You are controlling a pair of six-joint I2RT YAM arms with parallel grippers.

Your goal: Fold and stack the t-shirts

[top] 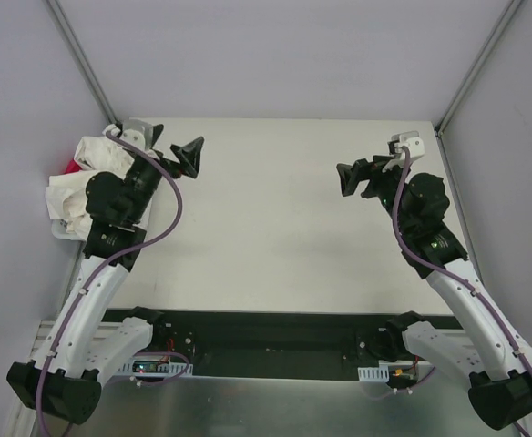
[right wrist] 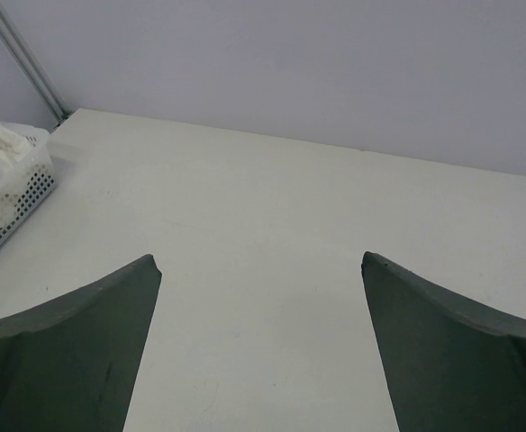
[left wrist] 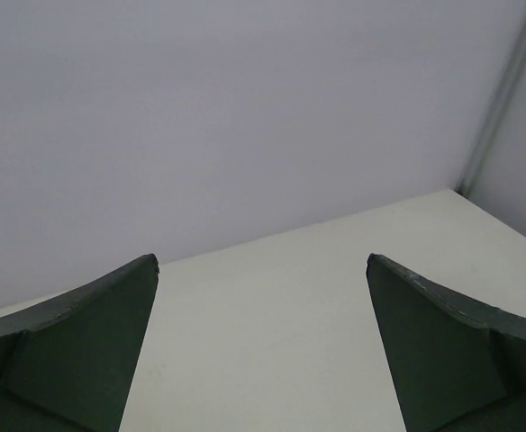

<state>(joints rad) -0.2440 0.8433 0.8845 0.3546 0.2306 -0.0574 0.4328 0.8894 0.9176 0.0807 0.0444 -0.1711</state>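
**Both grippers spread wide over the table, shirts heaped in the basket at far left**

Table: flat, matte, off-white top, with a dark rail along its near edge where both arm bases are bolted. Pale grey walls close it in at the back and on both sides. Two aluminium posts run up at the back corners.

Left gripper: jaws spread wide, nothing between them, held above the far-left part of the table and pointing toward the back wall. Right gripper: jaws also spread wide, nothing held, above the far-right part and pointing toward the back wall. The two are well apart.

T-shirts: a crumpled off-white heap in the white perforated basket at the table's left edge, just beside the left arm, which partly hides it. A red item shows at the pile's outer side; too small to identify.
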